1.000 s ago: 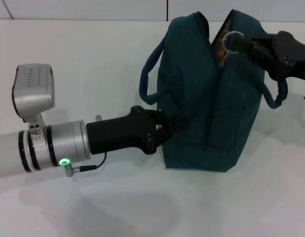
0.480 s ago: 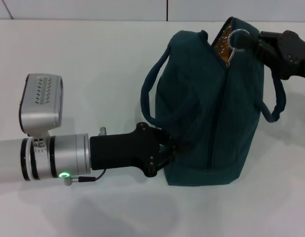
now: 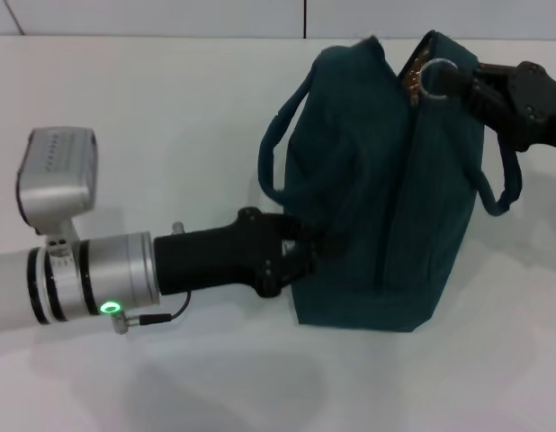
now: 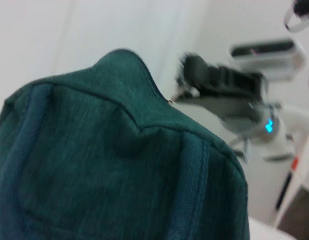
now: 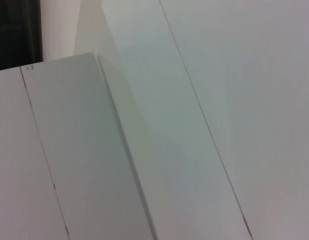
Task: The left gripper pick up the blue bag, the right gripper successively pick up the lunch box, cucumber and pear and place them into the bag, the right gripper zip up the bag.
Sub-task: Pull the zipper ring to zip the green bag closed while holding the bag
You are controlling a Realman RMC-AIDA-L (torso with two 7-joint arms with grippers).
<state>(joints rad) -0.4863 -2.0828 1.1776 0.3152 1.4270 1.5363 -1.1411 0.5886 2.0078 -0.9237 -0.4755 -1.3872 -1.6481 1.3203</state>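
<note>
The blue bag (image 3: 377,189) stands upright on the white table (image 3: 170,117), soft woven fabric sagging at the top, 2 loop handles drooping, so it looks floppy and needs bracing. The left gripper (image 3: 307,247) presses into its near side, fingers pinched on fabric low down. The right gripper (image 3: 458,85) is clamped on the ring zip pull (image 3: 433,74), the sensible handhold, with a sliver of opening left.

Head camera looks forward and down on the white table (image 3: 215,117). Left wrist camera sits close against the dark teal fabric bag (image 4: 104,160), shared with the head view (image 3: 377,180). Right wrist camera faces only white panels (image 5: 194,125).
</note>
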